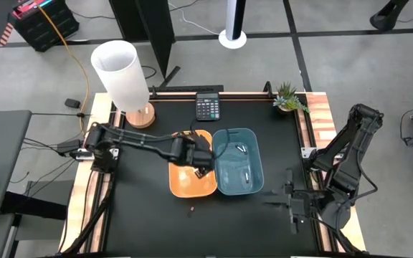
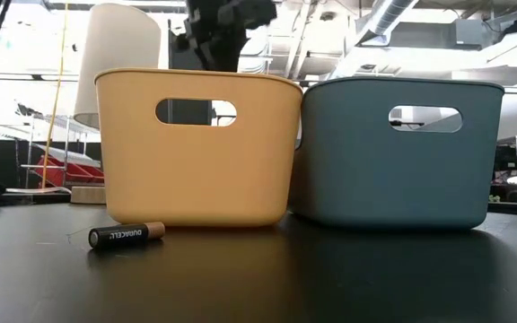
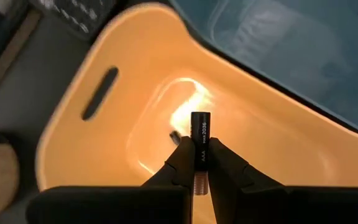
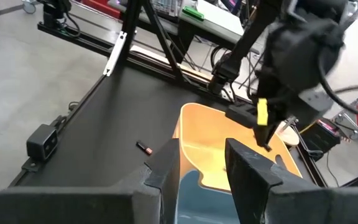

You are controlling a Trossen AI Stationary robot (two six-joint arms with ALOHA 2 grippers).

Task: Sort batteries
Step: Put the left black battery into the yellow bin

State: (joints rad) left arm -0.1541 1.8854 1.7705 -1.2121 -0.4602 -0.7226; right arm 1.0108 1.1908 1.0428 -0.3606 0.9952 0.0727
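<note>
The black surface (image 1: 142,222) fills the middle of the high view. In its centre two bins stand side by side and touch: the orange bin (image 1: 181,185) on the left and the blue bin (image 1: 228,183) on the right. In the low view the orange bin (image 2: 196,152) is left of centre and the blue bin (image 2: 393,157) is right of centre.

The left arm reaches from the left edge of the frame, and the left end effector (image 1: 198,159) hangs over the orange bin. In the left wrist view its two dark fingers (image 3: 179,163) are clamped on a dark battery (image 3: 200,140), which stands out from between the fingertips, above the inside of the orange bin (image 3: 73,143). A small dark thing lies on the floor of this bin; I cannot tell what it is.

The right end effector (image 1: 290,201) rests at the lower right of the high view, well apart from the bins, with its fingers (image 4: 166,163) apart.

A loose battery (image 1: 191,210) lies on the surface just below the orange bin in the high view; in the low view this battery (image 2: 126,235) lies at lower left, in front of the orange bin. Two small pale batteries (image 1: 241,149) lie inside the blue bin.
</note>
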